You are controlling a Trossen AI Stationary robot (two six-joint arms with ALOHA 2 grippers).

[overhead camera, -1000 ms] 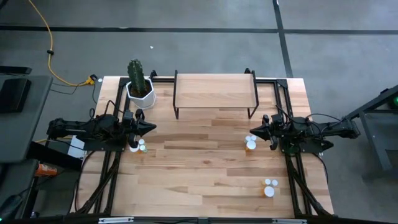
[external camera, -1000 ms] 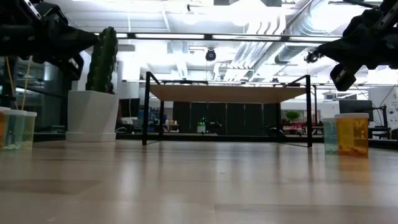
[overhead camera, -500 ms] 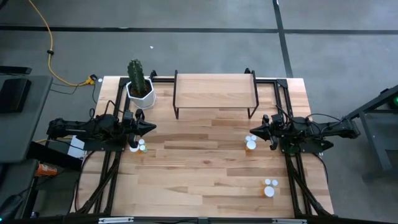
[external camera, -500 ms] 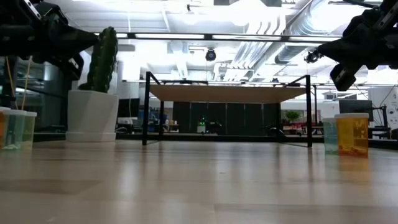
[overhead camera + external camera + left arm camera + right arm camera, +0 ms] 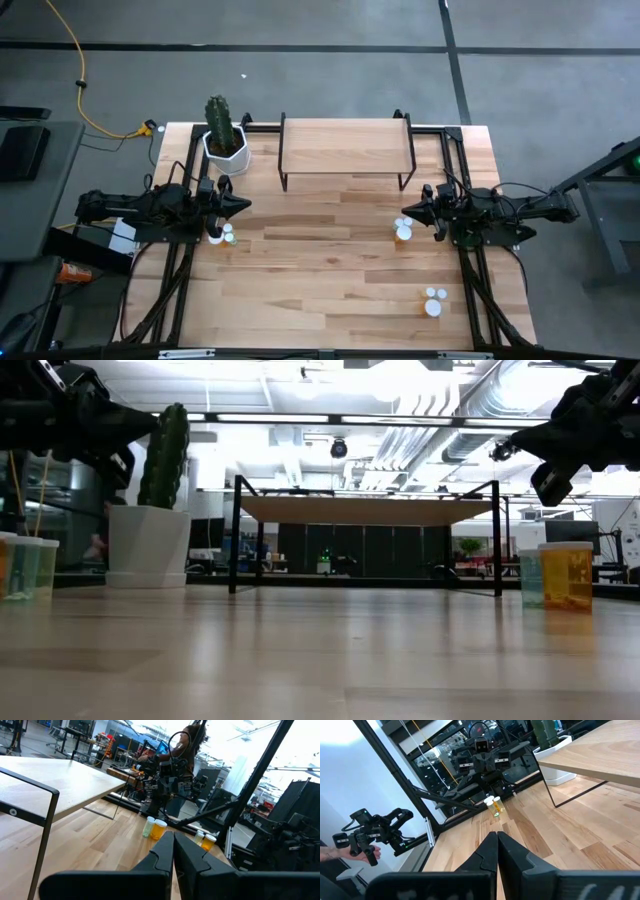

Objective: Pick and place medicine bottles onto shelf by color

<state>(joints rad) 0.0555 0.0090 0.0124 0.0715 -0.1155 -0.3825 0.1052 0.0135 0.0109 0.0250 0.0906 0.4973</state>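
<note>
The shelf (image 5: 347, 150) stands on thin black legs at the table's far middle and is bare on top; it also shows in the low view (image 5: 370, 511). My left gripper (image 5: 244, 205) is shut and empty, raised above the table's left side, over several small white-capped bottles (image 5: 224, 236). My right gripper (image 5: 404, 217) is shut and empty, raised at the right side, beside an orange bottle (image 5: 403, 233) and a pale one (image 5: 407, 222). Three more bottles (image 5: 434, 300) stand on their bases near the right front. The left wrist view shows the shut fingers (image 5: 173, 838) and the far pale green (image 5: 148, 826) and orange (image 5: 159, 829) bottles.
A cactus in a white pot (image 5: 224, 140) stands at the far left, beside the shelf. Black frame rails (image 5: 180, 270) run along both table sides. Bare wooden tabletop (image 5: 320, 270) lies between the arms. A person shows in the room beyond in the left wrist view (image 5: 192, 742).
</note>
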